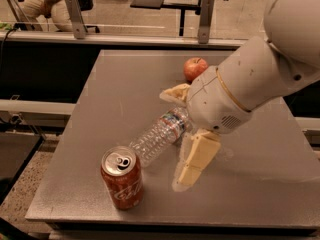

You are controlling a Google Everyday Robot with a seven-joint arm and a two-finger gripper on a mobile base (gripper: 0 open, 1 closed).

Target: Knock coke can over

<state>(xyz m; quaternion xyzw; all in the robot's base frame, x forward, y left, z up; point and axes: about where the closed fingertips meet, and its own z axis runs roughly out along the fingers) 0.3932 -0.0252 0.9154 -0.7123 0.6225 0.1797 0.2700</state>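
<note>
The coke can [121, 179], red with white script and a silver top, stands upright near the front left edge of the grey table [125, 89]. My gripper [170, 140] hangs over the table's middle, to the right of the can and apart from it. It is open: one cream finger [175, 92] points left above the bottle, the other [194, 159] points down towards the table front. Nothing is held between them.
A clear plastic water bottle [159, 137] lies on its side between the can and my gripper, cap end towards the arm. A red apple [194, 68] sits at the back of the table. A railing and desks stand beyond the far edge.
</note>
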